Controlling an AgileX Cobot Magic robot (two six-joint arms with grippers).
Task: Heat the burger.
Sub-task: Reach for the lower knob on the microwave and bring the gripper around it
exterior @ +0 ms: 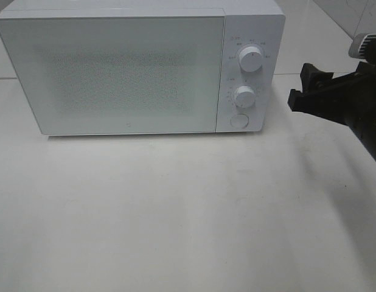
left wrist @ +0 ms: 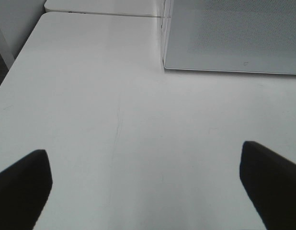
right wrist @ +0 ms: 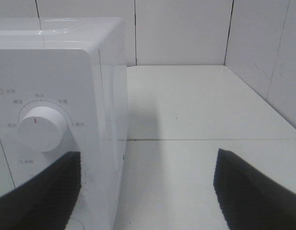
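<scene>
Because the microwave (exterior: 115,73) is shut, the burger is unseen, possibly inside; the right end effector (exterior: 305,86) hovers, jaws apart, beside its dials (exterior: 251,59), likely to set heat; the left end effector (left wrist: 145,184) hangs apart.

Burger out of sight in every view

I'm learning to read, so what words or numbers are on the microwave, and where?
"火力": on the microwave panel, above the top knob; slightly blurred.
Other labels round the top knob: Chinese characters, too blurred to read.
Marks round the lower knob: too small to read.
Tiny logo low on the door: too small to read.
Numbers: none readable.
</scene>
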